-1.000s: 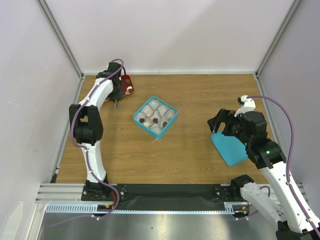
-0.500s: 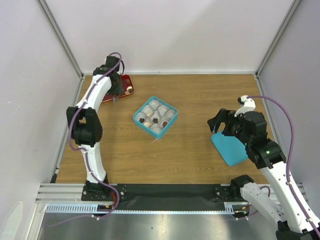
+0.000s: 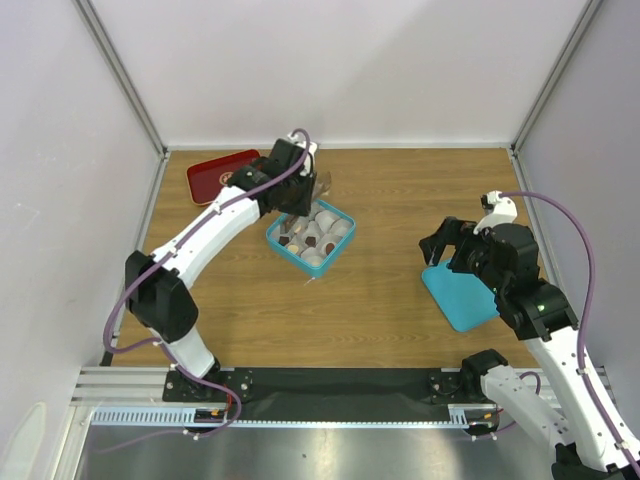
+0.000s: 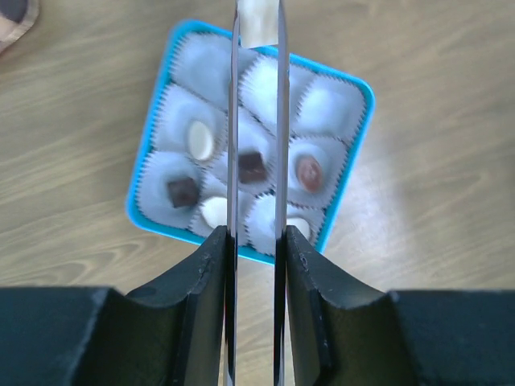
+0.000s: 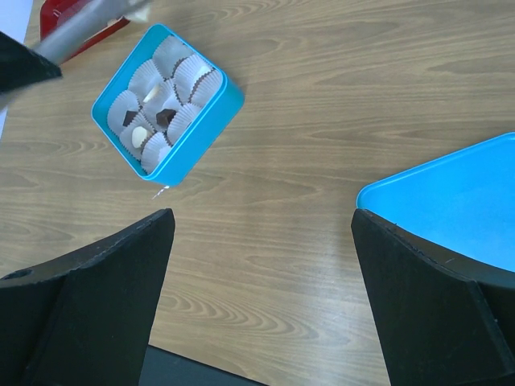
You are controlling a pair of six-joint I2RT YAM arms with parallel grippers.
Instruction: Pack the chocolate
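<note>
The teal box holds white paper cups, several with chocolate in them: dark pieces, a brown one and pale ones. My left gripper is shut on metal tongs whose blades reach out over the box. A pale piece shows between the tong tips, above the box's far edge. My right gripper is open and empty, above bare wood, right of the box.
The red tray lies at the back left, behind the left arm. The teal lid lies flat on the table under the right arm. Grey walls close the table on three sides.
My left arm has swung right from the red tray to above the teal box, carrying the tongs. The right arm has hardly moved.
</note>
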